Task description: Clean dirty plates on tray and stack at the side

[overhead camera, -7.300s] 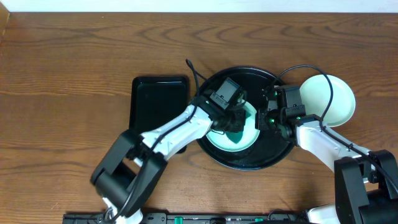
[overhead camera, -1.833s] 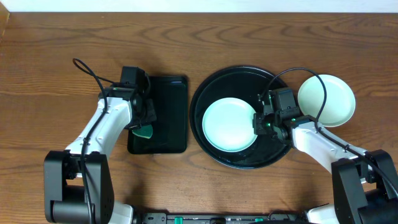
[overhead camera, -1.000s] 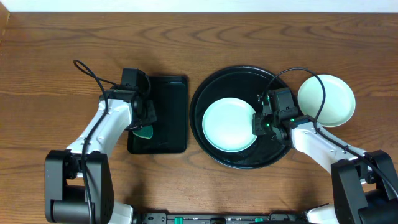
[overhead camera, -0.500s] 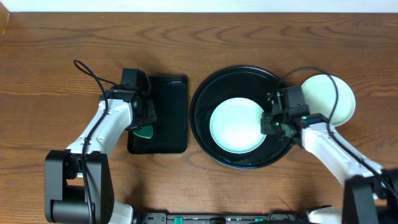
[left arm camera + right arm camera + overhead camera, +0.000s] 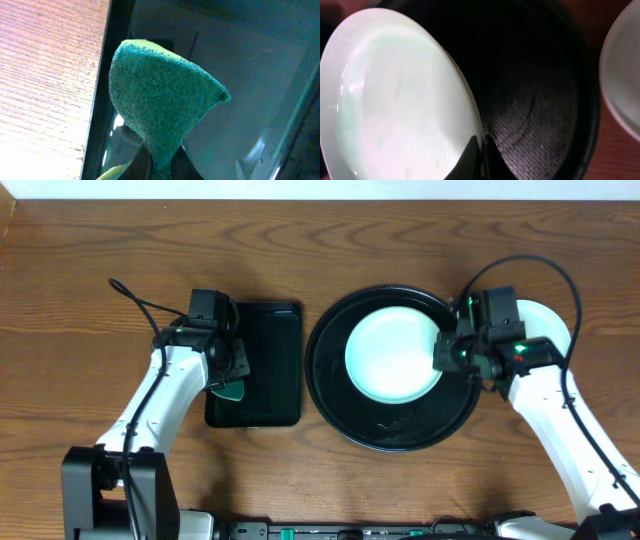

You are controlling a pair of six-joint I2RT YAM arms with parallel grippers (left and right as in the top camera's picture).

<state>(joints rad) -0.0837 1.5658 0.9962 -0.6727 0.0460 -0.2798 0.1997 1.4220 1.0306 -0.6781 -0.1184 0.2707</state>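
A pale mint plate (image 5: 392, 358) hangs over the far half of the round black tray (image 5: 400, 428), its right rim pinched by my right gripper (image 5: 443, 356). In the right wrist view the plate (image 5: 395, 100) tilts above the tray (image 5: 540, 105), and the gripper (image 5: 482, 150) is shut on its edge. No smear shows on it. Another pale plate (image 5: 558, 338) lies on the table right of the tray, partly under my right arm. My left gripper (image 5: 228, 380) is shut on a green sponge (image 5: 233, 393) over the rectangular tray's left edge.
The small rectangular black tray (image 5: 270, 365) lies left of the round one. In the left wrist view the sponge (image 5: 160, 100) fans out above that tray (image 5: 250, 75), gripped at the bottom by the gripper (image 5: 164, 167). Wooden table (image 5: 100, 270) stretches all round.
My right gripper has lifted the mint plate and carried it toward the tray's far right. The left arm with the sponge has moved left, from over the plate to over the rectangular tray.
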